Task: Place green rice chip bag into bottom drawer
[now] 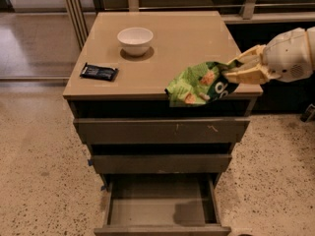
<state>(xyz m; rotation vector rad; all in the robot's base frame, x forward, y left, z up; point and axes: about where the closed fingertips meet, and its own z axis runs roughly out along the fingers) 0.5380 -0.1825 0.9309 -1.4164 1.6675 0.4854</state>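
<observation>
The green rice chip bag hangs in the air at the front right edge of the cabinet top, its dark lettered end toward the gripper. My gripper comes in from the right and is shut on that end of the bag, holding it just off the top. The bottom drawer is pulled open below, a wide shallow box with nothing in it. It lies down and to the left of the bag.
A white bowl stands at the back of the cabinet top. A small dark-blue packet lies at its left edge. Two shut drawers with scuffed fronts sit above the open one. Speckled floor surrounds the cabinet.
</observation>
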